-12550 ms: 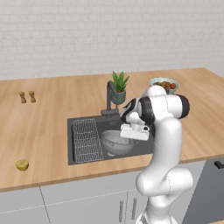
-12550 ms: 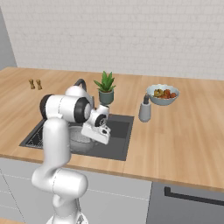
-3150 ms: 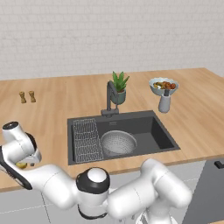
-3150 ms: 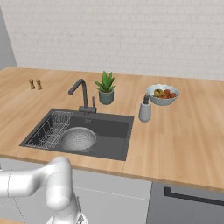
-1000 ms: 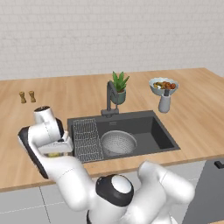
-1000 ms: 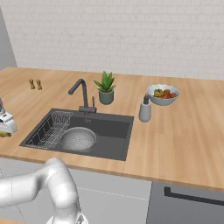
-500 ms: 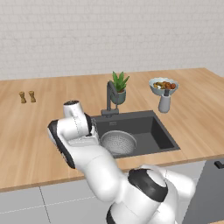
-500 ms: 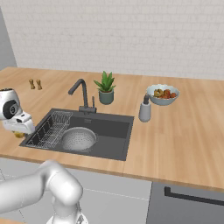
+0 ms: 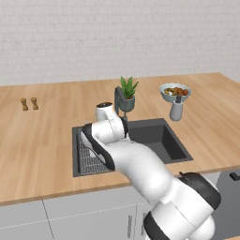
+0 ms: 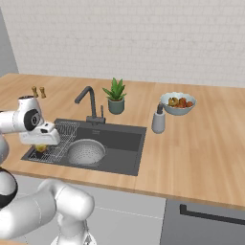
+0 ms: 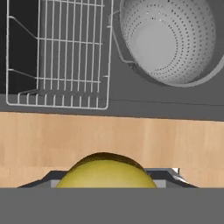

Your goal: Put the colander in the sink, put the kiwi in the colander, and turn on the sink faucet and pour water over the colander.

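The kiwi (image 10: pixel 39 148), small and yellowish, sits between the fingers of my gripper (image 10: pixel 42 145), which is shut on it. The hand hangs over the left front corner of the sink (image 10: pixel 125 130), above the wire rack (image 10: pixel 58 139). In the hand view the kiwi (image 11: pixel 105 171) bulges at the bottom, over the wooden counter strip (image 11: pixel 109 133). Beyond it lie the rack (image 11: pixel 61 57) and the colander (image 11: pixel 168 39). The grey perforated colander (image 10: pixel 86 151) rests in the sink basin, to the right of the gripper. The dark faucet (image 10: pixel 88 102) stands behind the sink.
A potted plant (image 10: pixel 116 98) stands behind the sink. A soap dispenser (image 10: pixel 158 120) and a white bowl of fruit (image 10: pixel 177 103) are to the right of it. Two small brown shakers (image 10: pixel 38 91) sit at the far left. My arm (image 9: pixel 136 164) crosses the sink (image 9: pixel 161 138).
The arm has swung right from the left counter toward the sink, carrying the kiwi. The gripper now hangs by the sink's front left corner. The colander has stayed in place.
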### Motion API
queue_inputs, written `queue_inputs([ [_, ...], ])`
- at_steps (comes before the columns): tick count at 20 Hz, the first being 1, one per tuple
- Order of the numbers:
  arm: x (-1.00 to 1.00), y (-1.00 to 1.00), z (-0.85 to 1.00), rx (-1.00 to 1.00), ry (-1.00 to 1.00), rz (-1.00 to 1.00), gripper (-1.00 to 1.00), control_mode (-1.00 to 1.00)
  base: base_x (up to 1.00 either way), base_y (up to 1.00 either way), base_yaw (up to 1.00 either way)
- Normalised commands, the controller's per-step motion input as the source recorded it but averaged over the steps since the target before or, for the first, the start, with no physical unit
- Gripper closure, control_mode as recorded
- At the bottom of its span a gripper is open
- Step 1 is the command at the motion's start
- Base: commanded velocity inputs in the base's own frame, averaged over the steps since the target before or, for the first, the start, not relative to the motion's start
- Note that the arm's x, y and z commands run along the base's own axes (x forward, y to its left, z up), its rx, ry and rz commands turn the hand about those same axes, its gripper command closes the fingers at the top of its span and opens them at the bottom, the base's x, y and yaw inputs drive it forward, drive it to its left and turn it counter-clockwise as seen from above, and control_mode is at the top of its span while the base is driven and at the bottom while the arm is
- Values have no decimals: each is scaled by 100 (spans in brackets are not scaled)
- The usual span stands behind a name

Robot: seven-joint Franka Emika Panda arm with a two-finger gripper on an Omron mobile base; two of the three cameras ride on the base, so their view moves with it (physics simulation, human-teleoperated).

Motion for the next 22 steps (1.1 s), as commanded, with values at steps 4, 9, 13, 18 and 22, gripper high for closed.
queue_inputs([
  [4, 15, -82, 2, 6, -4, 24, 100, -100, 0, 0, 0],
  [9, 35, -74, 0, 23, -16, 24, 100, -100, 0, 0, 0],
  [13, 42, -71, 1, 38, -9, 15, 100, -100, 0, 0, 0],
  [18, 39, -62, -11, 47, -2, 2, 100, -100, 0, 0, 0],
  [22, 50, -38, -16, 37, -1, 0, 100, -100, 0, 0, 0],
])
